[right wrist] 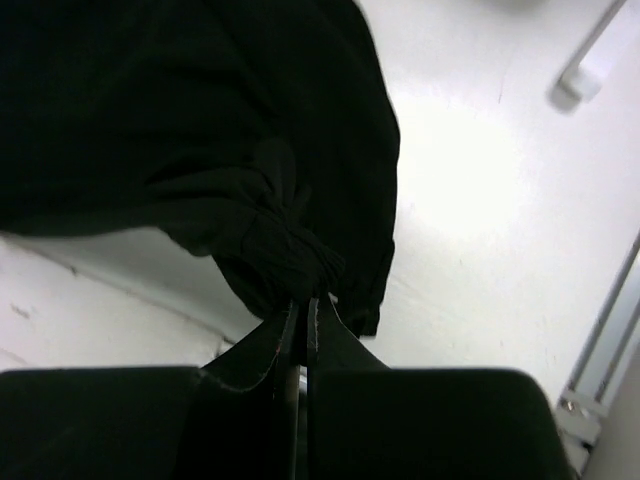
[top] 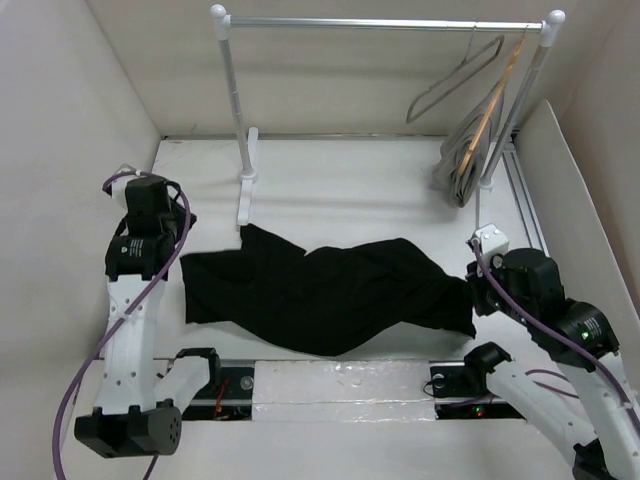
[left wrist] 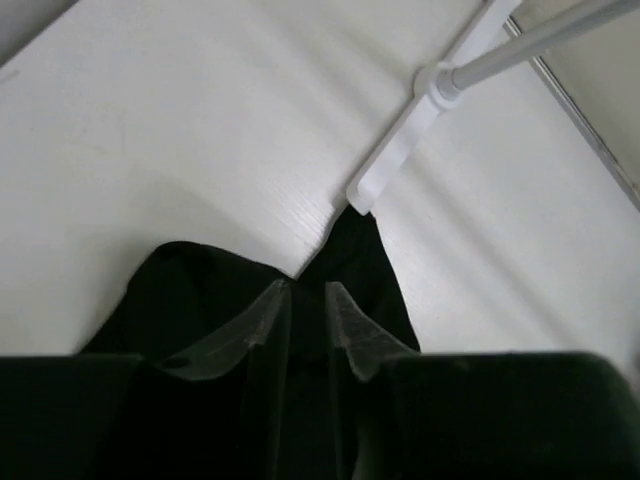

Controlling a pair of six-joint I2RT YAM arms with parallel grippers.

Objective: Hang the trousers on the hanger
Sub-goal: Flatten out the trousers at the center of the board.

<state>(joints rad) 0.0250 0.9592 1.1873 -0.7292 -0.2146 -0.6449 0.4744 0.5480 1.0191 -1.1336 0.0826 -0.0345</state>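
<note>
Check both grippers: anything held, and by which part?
Right gripper is shut on the soft black cloth trousers, pinching a bunched fold at their right-end edge. Left gripper is open over the cloth, holding nothing.

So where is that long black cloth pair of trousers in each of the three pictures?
Top external: the black cloth trousers spread across the picture's middle.
Left wrist: trousers at bottom centre.
Right wrist: trousers fill the upper left, pinched by the right gripper.
Shared landmark: the white clothes rack, beyond the trousers in every view.
</note>
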